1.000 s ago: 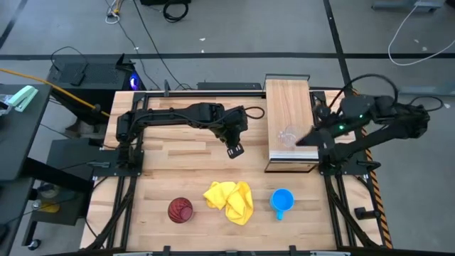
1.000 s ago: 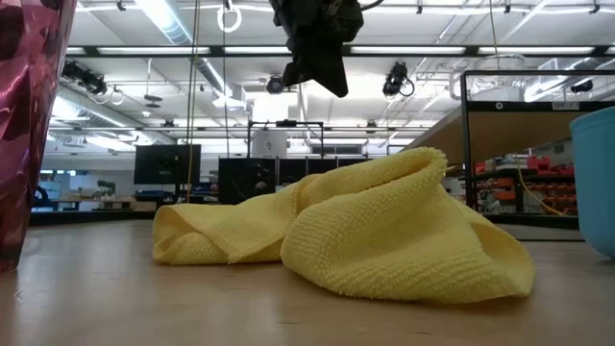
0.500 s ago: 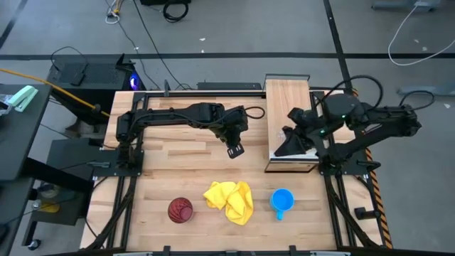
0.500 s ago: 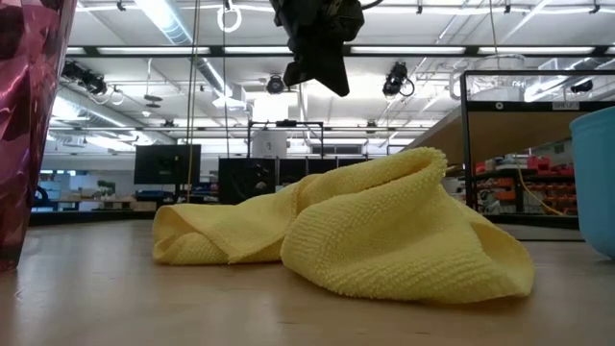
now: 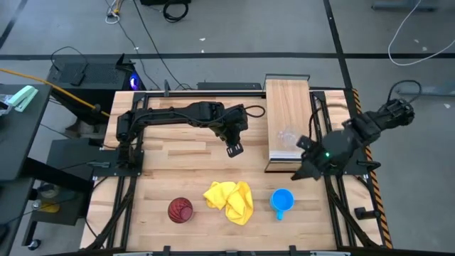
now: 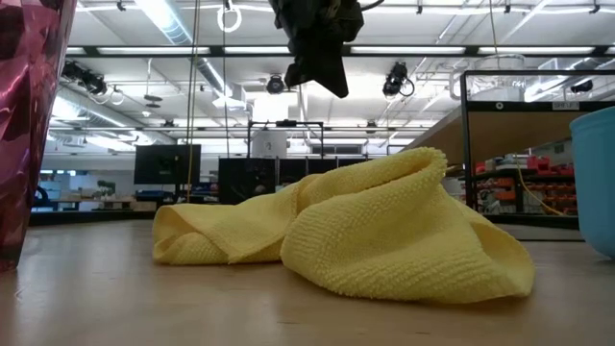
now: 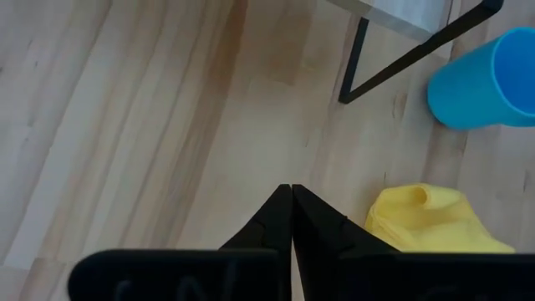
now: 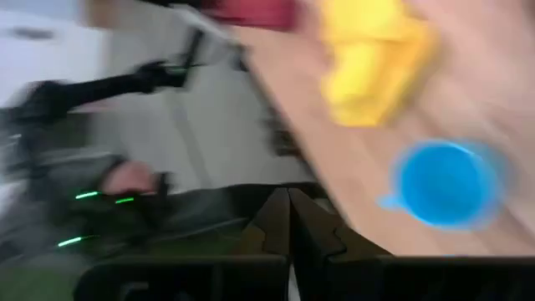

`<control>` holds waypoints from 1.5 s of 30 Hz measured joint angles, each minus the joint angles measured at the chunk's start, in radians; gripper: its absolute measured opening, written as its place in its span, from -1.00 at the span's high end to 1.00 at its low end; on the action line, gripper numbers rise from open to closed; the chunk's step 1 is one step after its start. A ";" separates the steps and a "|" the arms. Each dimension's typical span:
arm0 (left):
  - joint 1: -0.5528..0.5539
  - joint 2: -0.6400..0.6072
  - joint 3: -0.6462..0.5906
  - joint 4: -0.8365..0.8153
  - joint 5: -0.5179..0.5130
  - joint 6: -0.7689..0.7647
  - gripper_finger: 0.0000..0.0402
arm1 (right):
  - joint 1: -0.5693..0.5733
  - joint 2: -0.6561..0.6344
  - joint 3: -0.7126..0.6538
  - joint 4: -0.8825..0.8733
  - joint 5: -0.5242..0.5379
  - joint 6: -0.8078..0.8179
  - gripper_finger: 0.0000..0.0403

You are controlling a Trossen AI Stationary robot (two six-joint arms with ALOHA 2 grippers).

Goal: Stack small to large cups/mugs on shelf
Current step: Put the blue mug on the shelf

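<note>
The small clear cup (image 5: 286, 136) stands on the light-wood shelf (image 5: 289, 107) near its near end. On the tabletop near the front edge stand the blue mug (image 5: 281, 201) (image 8: 447, 184) and the dark red tumbler (image 5: 180, 210) (image 6: 29, 125). My left gripper (image 5: 234, 149) (image 7: 290, 189) hangs shut above the table's middle, holding nothing. My right gripper (image 5: 300, 173) (image 8: 288, 194) is shut and empty, slanting down off the shelf's near right corner, above and behind the blue mug.
A crumpled yellow cloth (image 5: 229, 201) (image 6: 356, 231) lies between the tumbler and the blue mug. The shelf stands on black legs (image 7: 401, 50) at the table's far right. Bare wood (image 5: 178, 171) lies left of the shelf and under my left gripper.
My right gripper has swung from over the shelf, beside the clear cup, toward the table's near edge and a little down, rolling as it went. It is now off the shelf's near right corner. The clear cup stays on the shelf.
</note>
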 joint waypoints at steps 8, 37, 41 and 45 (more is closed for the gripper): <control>0.006 0.000 0.000 -0.025 0.000 0.011 0.87 | 0.204 0.120 0.000 -0.396 0.142 0.254 0.97; 0.009 0.000 0.000 -0.296 -0.037 0.076 0.90 | 0.230 0.516 -0.018 -0.331 0.220 0.212 0.57; 0.009 0.000 0.000 -0.307 -0.044 0.078 0.93 | 0.230 0.522 -0.043 -0.300 0.220 0.168 0.59; 0.008 0.000 0.000 -0.304 -0.043 0.078 0.93 | 0.221 0.522 -0.073 -0.274 0.211 0.127 0.63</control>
